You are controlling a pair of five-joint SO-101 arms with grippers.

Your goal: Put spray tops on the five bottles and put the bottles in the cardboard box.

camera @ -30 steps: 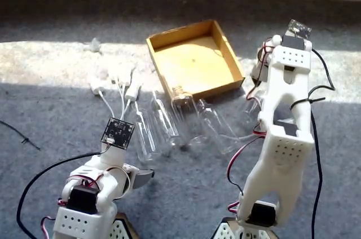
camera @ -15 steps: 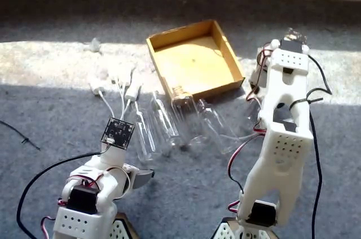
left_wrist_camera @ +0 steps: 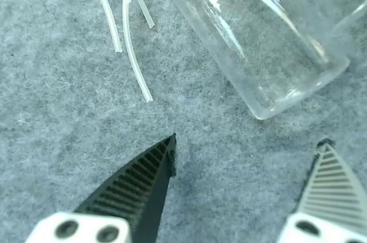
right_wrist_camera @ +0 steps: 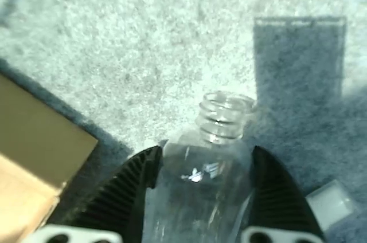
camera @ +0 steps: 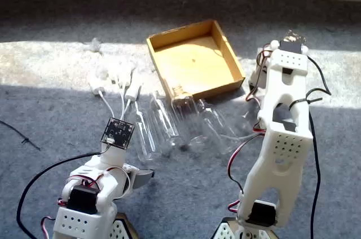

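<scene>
Two arms: right gripper (right_wrist_camera: 205,154) is closing on a clear threaded-neck bottle (right_wrist_camera: 225,116) (jaws at its shoulders) just beside the shallow brown cardboard box (right_wrist_camera: 34,140). Left gripper (left_wrist_camera: 249,140) hangs open over grey carpet (left_wrist_camera: 63,111), near a second clear bottle (left_wrist_camera: 269,36).

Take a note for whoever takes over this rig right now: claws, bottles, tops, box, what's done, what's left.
Left claw: open, empty, over the carpet by a lying bottle.
Right claw: closing on an uncapped bottle beside the cardboard box.
Other bottles lie in front of the box, spray tops left of it.
Done: nothing capped, nothing boxed.
Left: all five.
</scene>
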